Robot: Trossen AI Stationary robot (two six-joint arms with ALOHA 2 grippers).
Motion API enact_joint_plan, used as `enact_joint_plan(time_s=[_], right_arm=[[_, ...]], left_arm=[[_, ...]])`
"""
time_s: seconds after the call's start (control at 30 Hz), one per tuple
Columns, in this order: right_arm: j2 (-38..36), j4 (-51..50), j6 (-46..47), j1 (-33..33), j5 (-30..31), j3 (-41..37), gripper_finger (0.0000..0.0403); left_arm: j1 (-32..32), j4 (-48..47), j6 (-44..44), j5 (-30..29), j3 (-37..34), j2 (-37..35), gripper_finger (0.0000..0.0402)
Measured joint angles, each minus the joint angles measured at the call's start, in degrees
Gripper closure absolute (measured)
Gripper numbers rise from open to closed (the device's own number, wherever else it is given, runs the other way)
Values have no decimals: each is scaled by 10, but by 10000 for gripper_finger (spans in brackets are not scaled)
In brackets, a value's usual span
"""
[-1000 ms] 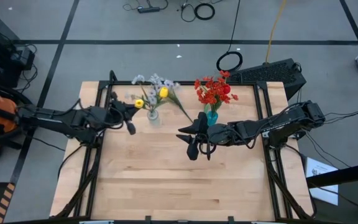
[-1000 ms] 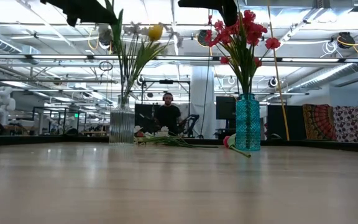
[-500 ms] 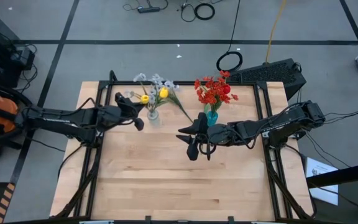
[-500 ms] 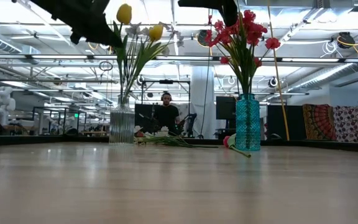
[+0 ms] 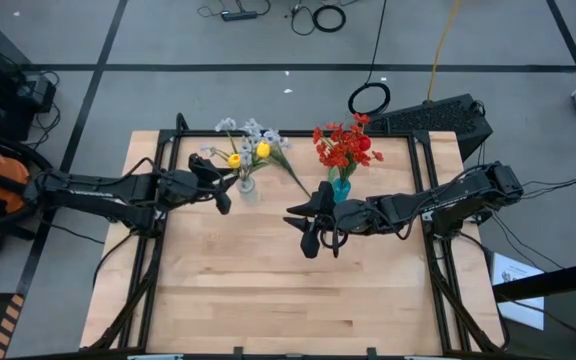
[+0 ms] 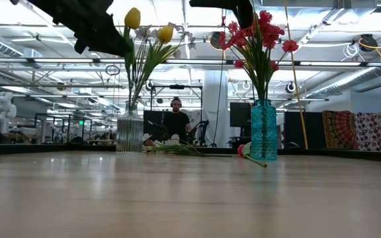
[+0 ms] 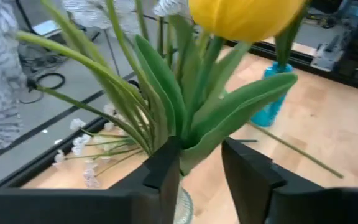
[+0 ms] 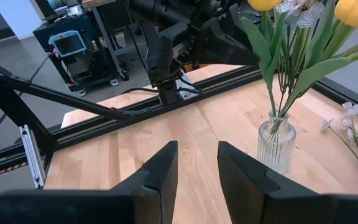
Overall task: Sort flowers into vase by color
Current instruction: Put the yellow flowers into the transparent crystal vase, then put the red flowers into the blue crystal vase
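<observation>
A clear glass vase (image 5: 246, 183) at the far side holds two yellow tulips (image 5: 234, 160) (image 5: 263, 150) and pale wispy sprays (image 5: 253, 128). To its right, a blue vase (image 5: 341, 187) holds red flowers (image 5: 346, 145). My left gripper (image 5: 220, 192) sits just left of the clear vase, above its mouth. In the left wrist view its fingers (image 7: 163, 171) stand open around the leaves (image 7: 229, 121) below one yellow tulip (image 7: 241, 15). My right gripper (image 5: 304, 230) hovers open near the blue vase, holding nothing. My left gripper stands open, level from the table's left, with the yellow tulip's green leaves (image 7: 188, 152) between its fingers. One leaf lies close against a finger (image 7: 166, 165); whether they touch I cannot tell. The tulip stands upright with its stem in the clear vase.
A loose green-stemmed flower (image 5: 293, 178) lies on the table between the two vases, and more stems (image 6: 177, 149) and a pinkish bud (image 6: 245, 150) lie behind them. A person (image 6: 177, 122) sits beyond the far edge. Bare wood (image 5: 288, 290) fills the near half.
My left gripper has moved down toward the clear vase, carrying a yellow tulip. The tulip has gone down and come upright beside the other yellow tulip, with its stem down in the vase.
</observation>
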Motion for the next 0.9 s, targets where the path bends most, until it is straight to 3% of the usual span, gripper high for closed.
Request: enact_joint_plan(time_s=[0.13,0.47,0.9], right_arm=[[0,0,0,0,0,0,298],[44,2,29,0,0,0,298],[156,5,131,0,2,0,307]], left_arm=[[0,0,0,20,0,-9,254],[0,-11,0,44,0,-97,251],[0,-139,0,77,0,-194,250]])
